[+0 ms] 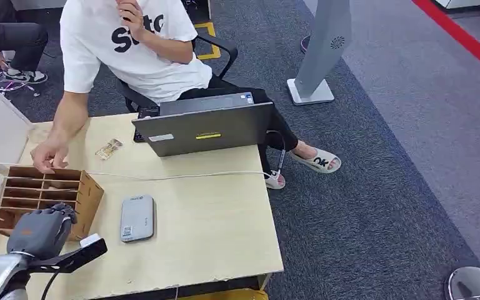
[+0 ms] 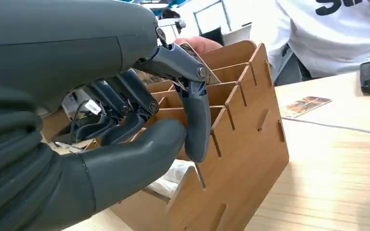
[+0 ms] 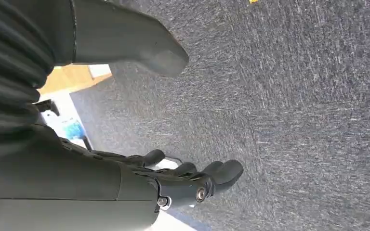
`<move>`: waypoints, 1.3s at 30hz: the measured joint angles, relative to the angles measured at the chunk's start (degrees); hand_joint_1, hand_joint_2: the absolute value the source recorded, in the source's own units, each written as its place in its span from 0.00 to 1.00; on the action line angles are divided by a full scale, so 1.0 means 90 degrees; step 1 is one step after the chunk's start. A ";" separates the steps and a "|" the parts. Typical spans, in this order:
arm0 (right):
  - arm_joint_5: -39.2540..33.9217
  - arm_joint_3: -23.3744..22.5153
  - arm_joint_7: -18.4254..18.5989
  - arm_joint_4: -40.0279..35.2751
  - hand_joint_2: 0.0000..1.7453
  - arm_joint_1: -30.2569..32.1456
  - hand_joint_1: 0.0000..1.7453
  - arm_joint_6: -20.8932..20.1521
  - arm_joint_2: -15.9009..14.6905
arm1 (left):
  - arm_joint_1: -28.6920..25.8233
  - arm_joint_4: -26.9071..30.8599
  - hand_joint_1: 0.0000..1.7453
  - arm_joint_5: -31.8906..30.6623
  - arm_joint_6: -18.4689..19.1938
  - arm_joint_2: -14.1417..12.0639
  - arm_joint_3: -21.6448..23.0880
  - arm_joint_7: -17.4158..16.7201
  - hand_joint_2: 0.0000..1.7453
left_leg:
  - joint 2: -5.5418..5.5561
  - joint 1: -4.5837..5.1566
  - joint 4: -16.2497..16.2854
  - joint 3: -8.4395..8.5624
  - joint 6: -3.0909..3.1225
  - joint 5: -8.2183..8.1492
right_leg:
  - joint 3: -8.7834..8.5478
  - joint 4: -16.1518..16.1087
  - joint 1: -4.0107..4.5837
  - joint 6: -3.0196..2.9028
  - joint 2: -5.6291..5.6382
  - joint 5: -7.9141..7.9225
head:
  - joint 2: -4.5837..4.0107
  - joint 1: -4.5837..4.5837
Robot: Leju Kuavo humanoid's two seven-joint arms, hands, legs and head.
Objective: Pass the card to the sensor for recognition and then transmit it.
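Note:
My left hand (image 1: 40, 230) hangs over the near end of a wooden slotted card holder (image 1: 86, 199) at the table's left. In the left wrist view, the hand (image 2: 139, 110) has its fingers curled into a slot. Thumb and forefinger are close together with no card between them. The grey sensor box (image 1: 137, 217) lies flat on the table beside the holder's right side. My right hand (image 3: 188, 179) hangs over grey carpet, fingers loosely apart and holding nothing.
A seated person in a white shirt rests a hand (image 1: 50, 154) on the holder's far end. A grey laptop (image 1: 206, 128) stands at the table's back, with a white cable (image 1: 181, 176) running across in front of it. A small packet (image 1: 109, 149) lies near the laptop.

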State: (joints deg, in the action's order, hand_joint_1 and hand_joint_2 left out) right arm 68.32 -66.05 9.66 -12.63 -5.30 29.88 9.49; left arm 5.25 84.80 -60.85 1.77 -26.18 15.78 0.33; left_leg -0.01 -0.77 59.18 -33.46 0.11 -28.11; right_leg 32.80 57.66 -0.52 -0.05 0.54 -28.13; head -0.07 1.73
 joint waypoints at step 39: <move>-0.0024 0.0000 -0.0027 0.0000 1.00 -0.0002 0.00 0.0087 0.0002 | -0.0062 0.0906 0.00 -0.0510 -0.1465 0.0622 -0.0136 0.0272 1.00 | 0.0005 0.0000 0.0001 0.0000 0.0000 0.0001 | -0.0001 0.0000 0.0000 0.0000 -0.0005 0.0000 | 0.0000 -0.0003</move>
State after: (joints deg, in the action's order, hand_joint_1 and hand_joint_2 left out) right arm 68.11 -66.05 9.42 -12.63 -5.32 30.67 9.51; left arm 4.69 92.96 -65.44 -11.41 -20.59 14.56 2.78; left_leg 0.03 -0.77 59.19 -33.46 0.11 -28.11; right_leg 32.79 57.66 -0.52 -0.05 0.49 -28.12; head -0.07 1.70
